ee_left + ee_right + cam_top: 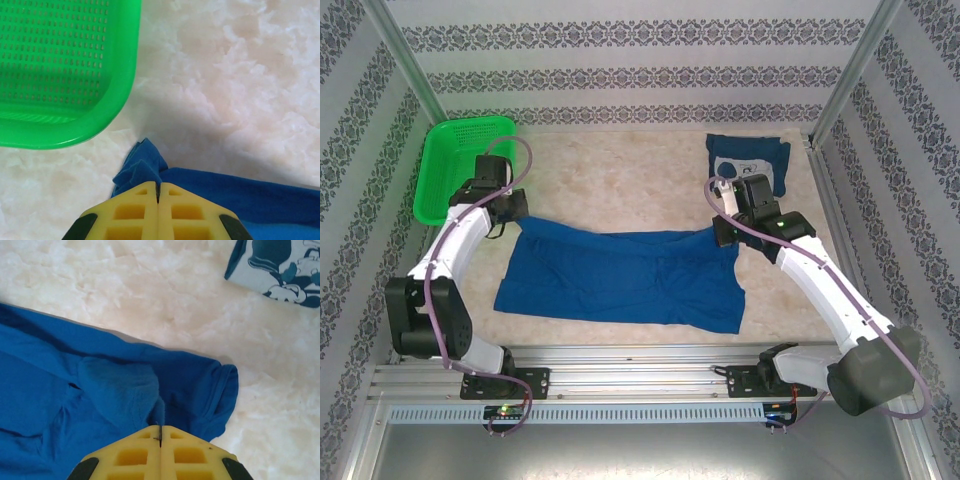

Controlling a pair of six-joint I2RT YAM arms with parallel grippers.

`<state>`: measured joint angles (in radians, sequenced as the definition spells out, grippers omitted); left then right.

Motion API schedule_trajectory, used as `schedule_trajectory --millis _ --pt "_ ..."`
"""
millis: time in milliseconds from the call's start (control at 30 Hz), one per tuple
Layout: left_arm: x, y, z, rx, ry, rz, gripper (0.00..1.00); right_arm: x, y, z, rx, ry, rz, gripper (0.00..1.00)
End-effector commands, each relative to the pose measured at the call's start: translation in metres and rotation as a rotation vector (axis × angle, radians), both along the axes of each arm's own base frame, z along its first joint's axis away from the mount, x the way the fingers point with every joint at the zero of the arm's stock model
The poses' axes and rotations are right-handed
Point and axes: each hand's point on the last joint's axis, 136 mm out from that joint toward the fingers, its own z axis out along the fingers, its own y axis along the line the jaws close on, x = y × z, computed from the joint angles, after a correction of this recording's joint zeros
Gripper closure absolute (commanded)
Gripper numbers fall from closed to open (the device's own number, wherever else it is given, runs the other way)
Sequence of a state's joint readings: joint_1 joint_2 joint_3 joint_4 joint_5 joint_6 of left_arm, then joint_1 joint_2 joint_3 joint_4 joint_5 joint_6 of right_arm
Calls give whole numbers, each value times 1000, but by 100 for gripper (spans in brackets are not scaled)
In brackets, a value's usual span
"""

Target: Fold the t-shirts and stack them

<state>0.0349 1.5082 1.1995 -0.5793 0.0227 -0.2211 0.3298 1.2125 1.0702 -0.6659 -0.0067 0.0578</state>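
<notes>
Pinching a bunched corner at the far left of the spread t-shirt (620, 275), the left gripper (158, 189) is clamped tight, its tips buried in cloth. The right gripper (160, 432) is clenched on the far right edge beside a sleeve hem, where folds hide the pinch itself. The shirt lies mid-table, soft matte royal-blue cotton, wrinkled (plain side up). A folded t-shirt (748, 165) sits far right, its cartoon print cut off at the right wrist view's edge. The green plastic basket (425, 185), slotted mesh with rounded corners, stands far left on the cream, fluffy table covering (620, 170).
</notes>
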Motion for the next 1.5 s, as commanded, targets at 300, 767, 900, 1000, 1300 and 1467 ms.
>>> schedule_trajectory --millis 300,767,900,1000,1300,1467 --pt "42 9 18 27 -77 1 100 16 -8 14 21 -27 -53 100" --pt "-18 14 -48 28 70 70 100 -29 -20 -22 76 75 -139 100" --pt "-36 19 -70 31 153 131 100 -38 -17 -36 106 127 -164 100" --pt "-50 23 -85 41 206 177 100 -46 -17 -46 114 159 -181 100" --pt "-65 28 -107 67 270 191 100 -72 -17 -68 127 225 -217 100" --pt "-71 27 -112 70 285 190 100 -80 -19 -74 125 250 -231 100"
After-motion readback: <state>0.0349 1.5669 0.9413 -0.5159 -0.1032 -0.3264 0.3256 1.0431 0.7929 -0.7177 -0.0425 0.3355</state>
